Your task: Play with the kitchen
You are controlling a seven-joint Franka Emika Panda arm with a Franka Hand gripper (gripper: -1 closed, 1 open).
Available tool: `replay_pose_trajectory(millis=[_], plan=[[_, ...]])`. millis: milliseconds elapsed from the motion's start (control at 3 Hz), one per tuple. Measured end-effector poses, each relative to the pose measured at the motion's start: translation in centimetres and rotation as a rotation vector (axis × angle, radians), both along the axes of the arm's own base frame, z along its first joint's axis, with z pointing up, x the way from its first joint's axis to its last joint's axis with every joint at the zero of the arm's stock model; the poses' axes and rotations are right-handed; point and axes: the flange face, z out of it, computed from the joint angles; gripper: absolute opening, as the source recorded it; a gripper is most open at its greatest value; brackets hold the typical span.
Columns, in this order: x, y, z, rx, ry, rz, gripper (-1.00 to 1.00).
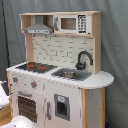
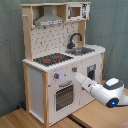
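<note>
The kitchen (image 2: 62, 65) stands upright on a wooden tabletop (image 2: 20, 119) against a grey curtain (image 1: 112, 45) in both exterior views. We see the red-ringed hob (image 2: 52, 59), black faucet (image 2: 75, 39), sink (image 1: 71, 74), grey hood (image 1: 38, 30), microwave cabinet (image 1: 70, 23) and windowed oven door (image 2: 64, 96). In the second exterior view the white arm (image 2: 107, 91) reaches toward the knob panel above the oven; the end effector (image 2: 76, 76) sits close to the panel, and we cannot tell whether it is open or closed
</note>
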Motion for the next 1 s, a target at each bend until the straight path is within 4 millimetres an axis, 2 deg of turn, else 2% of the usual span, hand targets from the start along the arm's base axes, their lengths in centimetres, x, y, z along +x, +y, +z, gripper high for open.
replay_pose_trajectory(millis=[333,1000], plan=[[-1.2,0.7,-0.5,-0.124,0.029,0.037,1.00],[-2.7,1.3,-2.9,-0.378,0.103,0.085,1.00]])
